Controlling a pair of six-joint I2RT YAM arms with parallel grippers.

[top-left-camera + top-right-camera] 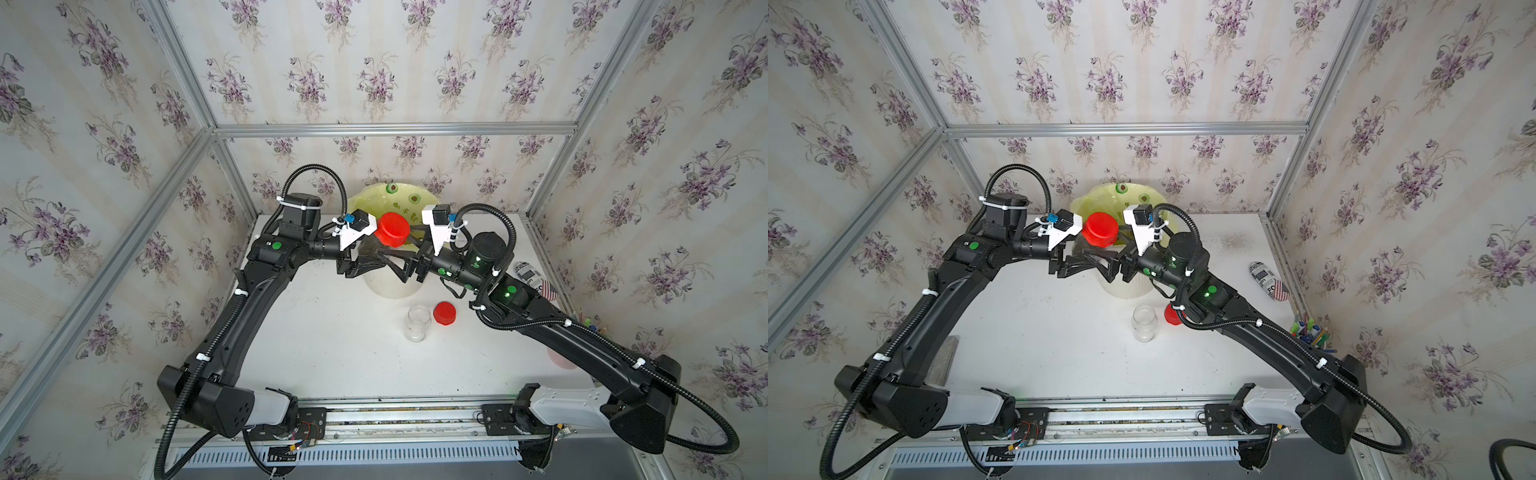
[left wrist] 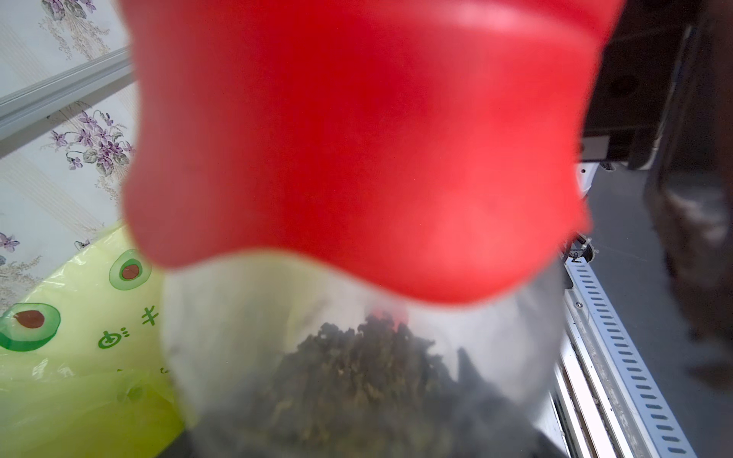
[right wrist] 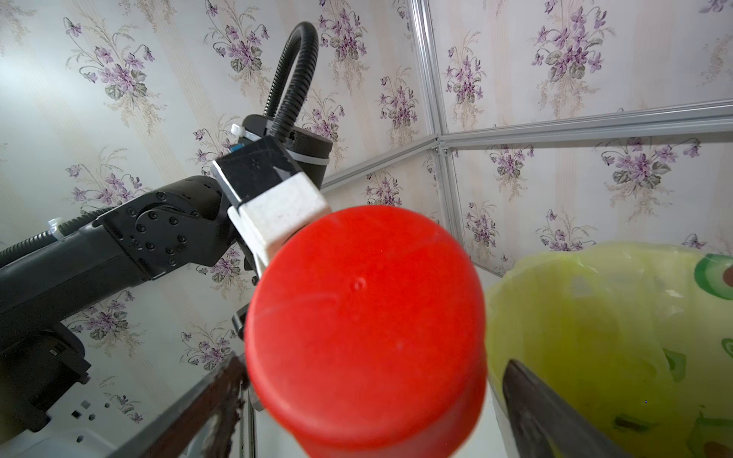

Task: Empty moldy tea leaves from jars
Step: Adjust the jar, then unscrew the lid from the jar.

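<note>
Clamping a jar [image 2: 246, 337] by its clear body, the left gripper [image 1: 374, 261] is holding it raised over the near side of the bin [image 1: 390, 289]. Both top views are showing mostly the round red lid [image 1: 392, 228] on that jar (black fingers are hiding nearly all the glass below it). The left wrist view is giving what they lack: tea leaves [image 2: 357, 380], a dark, crumbly greenish-brown heap, sitting inside the jar behind the blurred lid. The right wrist view is facing the lid's smooth flat top. There the right gripper [image 3: 369, 372] is spread wide, its fingers [image 3: 190, 412] standing on either side of the lid; whether they are touching it I cannot tell.

On the white table [image 1: 332, 353] an empty jar [image 1: 417, 322] is standing upright with a loose lid [image 1: 444, 312] just beside it; in a top view the right arm is covering part of that lid [image 1: 1170, 313]. A thin yellow-green liner [image 2: 79, 376] printed with avocados is lining the bin. A printed pencil case [image 1: 1268, 280] and a cup of pens [image 1: 1310, 332] are sitting at the table's right edge.
</note>
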